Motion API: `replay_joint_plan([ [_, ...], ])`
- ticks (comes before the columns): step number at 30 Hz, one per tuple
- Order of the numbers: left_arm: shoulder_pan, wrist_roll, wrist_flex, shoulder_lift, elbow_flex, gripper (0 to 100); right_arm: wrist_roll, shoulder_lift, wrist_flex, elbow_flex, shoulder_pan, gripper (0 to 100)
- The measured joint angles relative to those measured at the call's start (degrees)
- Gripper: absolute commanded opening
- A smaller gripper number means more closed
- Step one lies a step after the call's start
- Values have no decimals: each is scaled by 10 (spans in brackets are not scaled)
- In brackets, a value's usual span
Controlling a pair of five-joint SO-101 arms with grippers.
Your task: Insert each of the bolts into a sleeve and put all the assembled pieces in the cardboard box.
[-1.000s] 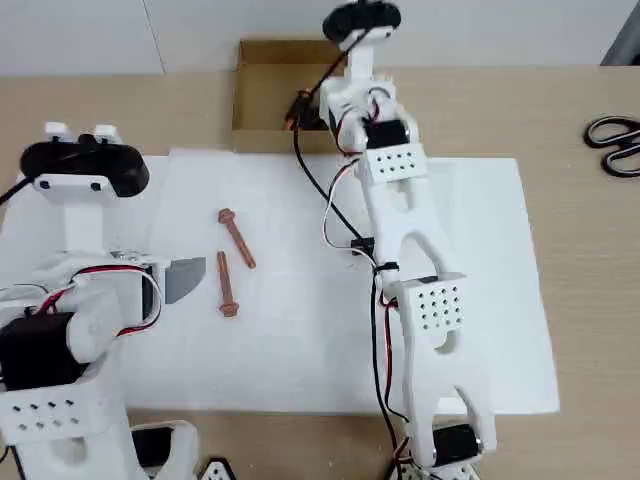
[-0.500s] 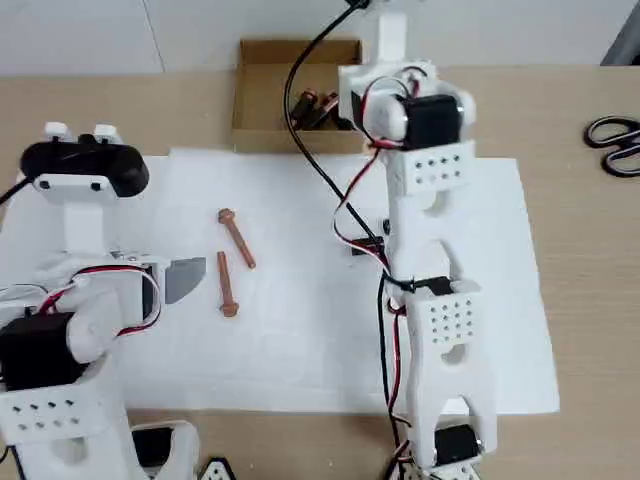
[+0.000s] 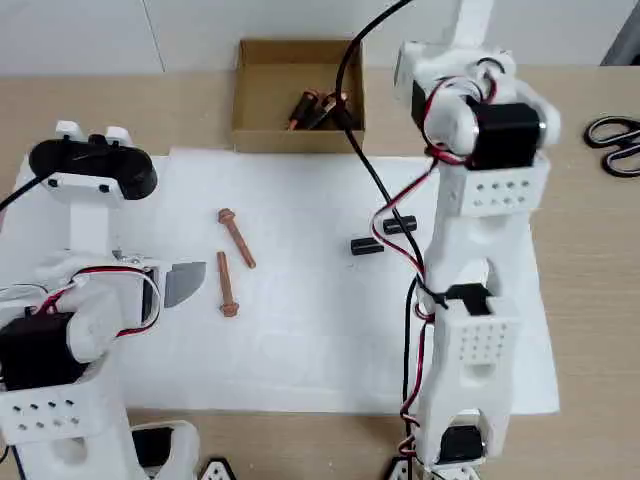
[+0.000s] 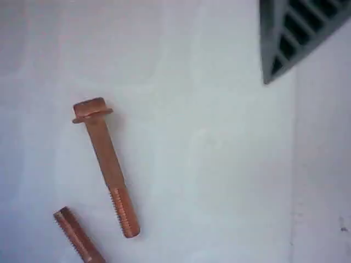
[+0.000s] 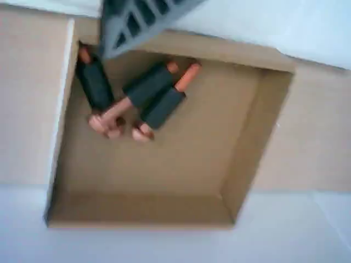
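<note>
Right arm (image 3: 478,150) has pulled back off the cardboard box (image 3: 262,95) and swung right; it now stands tall over the white mat (image 3: 300,340).

Three sleeved bolts (image 5: 145,98) lie in the box, so that drop looks done. Two bare bolts (image 3: 237,238) and two sleeves (image 3: 367,246) wait on the mat.

Right gripper (image 5: 118,33) looks down on the box, left gripper (image 4: 279,49) hangs near the bolts. You can't tell whether either is open or closed.

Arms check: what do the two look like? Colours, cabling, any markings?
Both arms are white plastic with black motors and grids of small holes. The right arm carries red, white and black wires plus a thick black cable. The left arm has red and white wires and a black camera. The left gripper and right gripper are grey and slotted.
</note>
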State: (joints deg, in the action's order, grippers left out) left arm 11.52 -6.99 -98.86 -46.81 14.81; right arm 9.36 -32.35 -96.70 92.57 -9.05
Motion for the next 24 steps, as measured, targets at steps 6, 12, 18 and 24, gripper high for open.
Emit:
replay_joint_plan([
  [6, 0, 0, 0, 0, 0, 336, 2, 106, -4, -172, 0, 194],
  [12, 0, 0, 0, 0, 0, 336, 83, 207, 2, -421, 0, 194],
  [18, 0, 0, 0, 0, 0, 336, 281, 210, 37, -578, 2, 194],
  [24, 0, -18, 4, 0, 14, 336, 370, 151, 44, -638, -15, 194],
])
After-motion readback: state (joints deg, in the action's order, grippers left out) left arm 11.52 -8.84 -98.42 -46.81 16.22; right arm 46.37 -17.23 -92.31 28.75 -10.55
